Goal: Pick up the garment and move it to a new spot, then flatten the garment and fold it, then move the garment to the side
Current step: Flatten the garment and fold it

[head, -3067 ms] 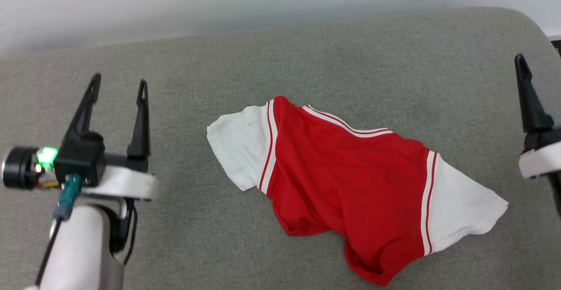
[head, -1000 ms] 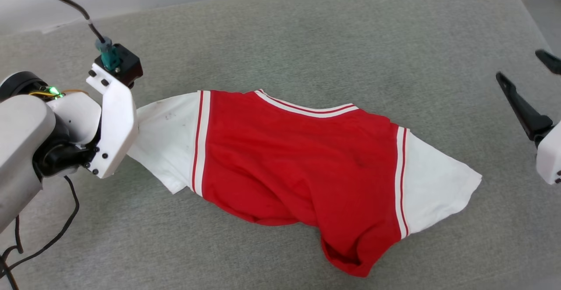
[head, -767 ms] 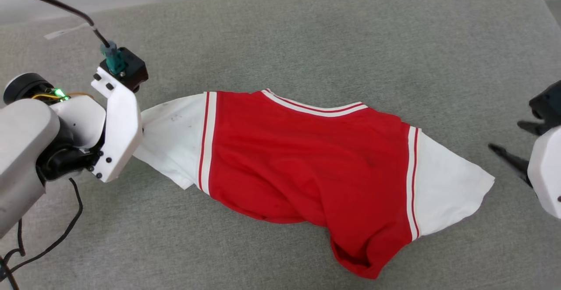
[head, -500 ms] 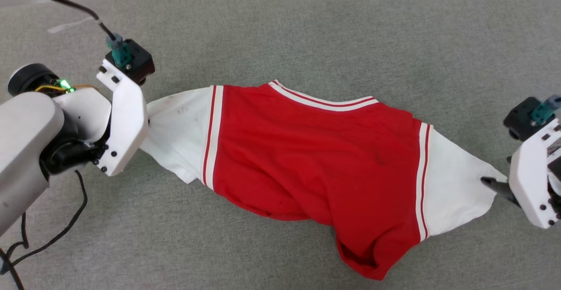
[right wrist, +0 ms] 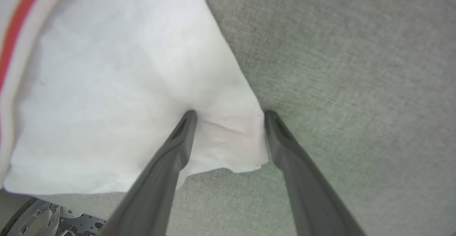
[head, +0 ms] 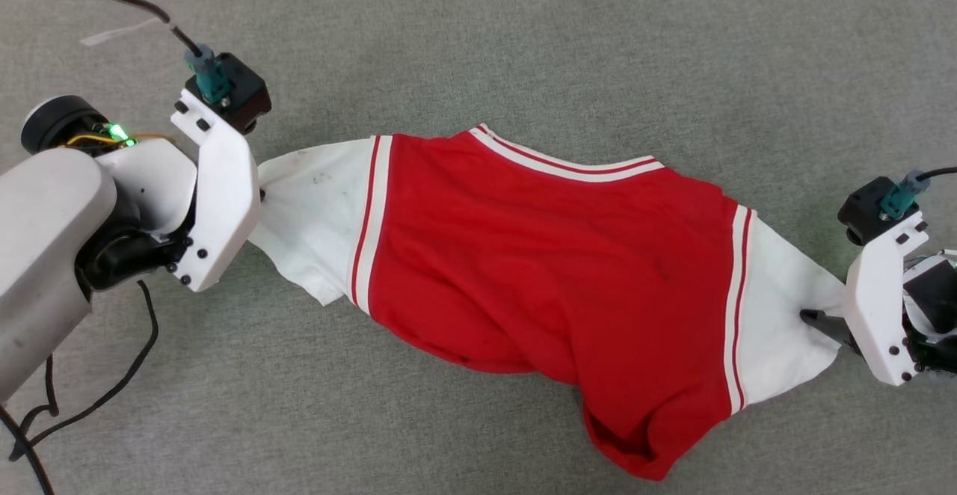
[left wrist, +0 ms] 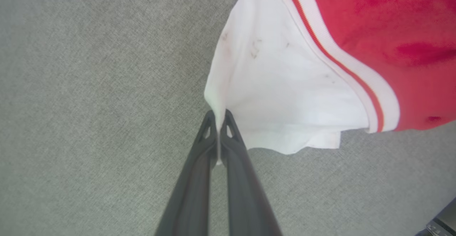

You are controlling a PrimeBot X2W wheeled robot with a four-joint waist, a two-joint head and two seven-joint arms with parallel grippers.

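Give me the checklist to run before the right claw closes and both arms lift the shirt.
1. Left claw shut on the edge of the garment's white sleeve: ok.
2. Right claw straddling the corner of the other sleeve: ok.
3. Right claw gripping cloth: not ok, its jaws stand open.
4. Both sleeve layers between the right fingers: cannot tell.
5. Garment lying flat: not ok, the hem is bunched.
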